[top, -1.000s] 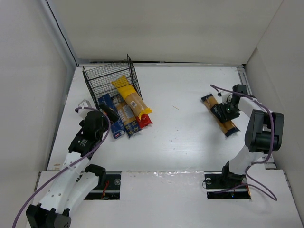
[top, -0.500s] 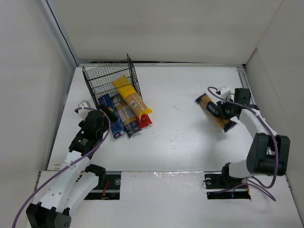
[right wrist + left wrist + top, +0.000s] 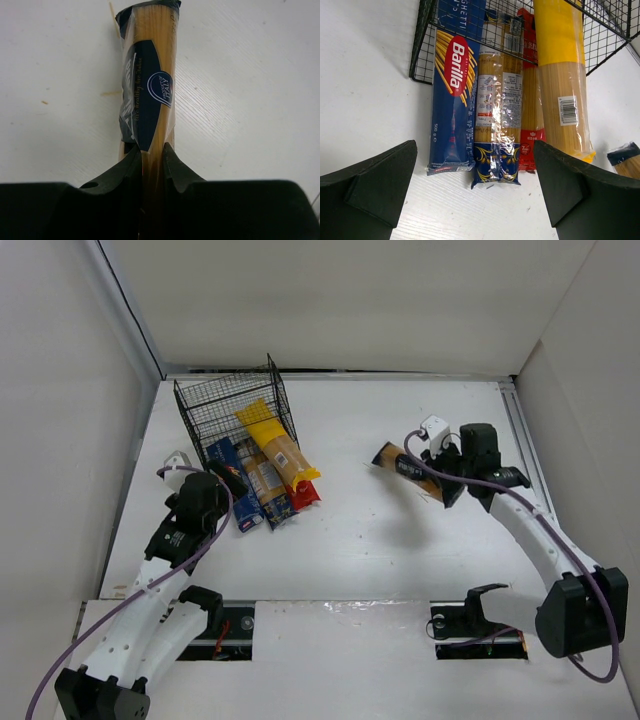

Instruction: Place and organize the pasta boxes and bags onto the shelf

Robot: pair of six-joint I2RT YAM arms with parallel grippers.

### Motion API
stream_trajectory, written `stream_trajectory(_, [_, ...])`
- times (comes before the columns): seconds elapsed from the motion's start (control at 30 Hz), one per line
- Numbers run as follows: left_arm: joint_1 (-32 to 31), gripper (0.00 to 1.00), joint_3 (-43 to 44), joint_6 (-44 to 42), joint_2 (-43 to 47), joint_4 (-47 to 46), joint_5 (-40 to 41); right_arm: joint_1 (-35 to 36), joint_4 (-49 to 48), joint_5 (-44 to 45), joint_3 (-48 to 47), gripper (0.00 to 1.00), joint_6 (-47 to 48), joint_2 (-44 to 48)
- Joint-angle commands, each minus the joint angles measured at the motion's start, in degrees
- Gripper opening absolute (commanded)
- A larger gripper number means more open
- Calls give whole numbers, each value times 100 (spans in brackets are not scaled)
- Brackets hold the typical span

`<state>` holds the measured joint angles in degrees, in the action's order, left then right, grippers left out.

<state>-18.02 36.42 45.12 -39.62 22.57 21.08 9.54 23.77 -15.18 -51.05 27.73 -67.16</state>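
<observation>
Right arm has swung in from the right side of the counter (image 3: 380, 540) toward the middle, taking the orange-yellow bag with black label (image 3: 405, 468) with it. Left arm hasn't moved.

Right gripper (image 3: 447, 482) is pinching that bag at one end; the wrist view shows the jaws closed tight on the pack (image 3: 150, 85), with the rest sticking out ahead. It looks lifted off the counter and well apart from the shelf (image 3: 230, 405).

Left gripper (image 3: 475, 145) is spread wide and holding nothing, parked just in front of the stowed packs. Dark blue box (image 3: 452, 100), clear bag (image 3: 497, 110), red bag (image 3: 532, 120) and yellow bag (image 3: 562, 75) lie side by side, far ends in under the shelf wire, near ends out on the counter.

Risks from here, as I read it:
- End grip on a long floppy pack: it can sag or pivot in the jaws, and a fast swing could drop it.
- The free slot looks to be beside the yellow bag. A bad angle snags the nose on the mesh or shoves the yellow bag out of line.
- Left arm sits at the shelf mouth, so there's a clash risk if the right arm comes in before it backs off.
</observation>
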Motion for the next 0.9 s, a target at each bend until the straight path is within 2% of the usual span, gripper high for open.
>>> stream_trajectory(0.0, [-8,100,260,14,68,-42,72,276,-1093,-151,-327,0,-303,246])
stream_trajectory(0.23, [-8,100,260,14,121,-42,19,487,-1796,-757,-274,0,-997,370])
stream_trajectory(0.33, [-8,100,260,14,121,11,19,715,-1972,-758,-397,0,-1155,650])
stream_trajectory(0.57, [-8,100,426,137,173,11,80,1655,-2087,-267,-793,0,-1559,836])
stream_trajectory(0.7, [-8,100,699,189,173,238,230,2261,-2543,14,-916,0,-1867,670])
stream_trajectory(0.87, [-8,100,1077,312,226,626,774,3219,-3280,910,-916,0,-2403,205])
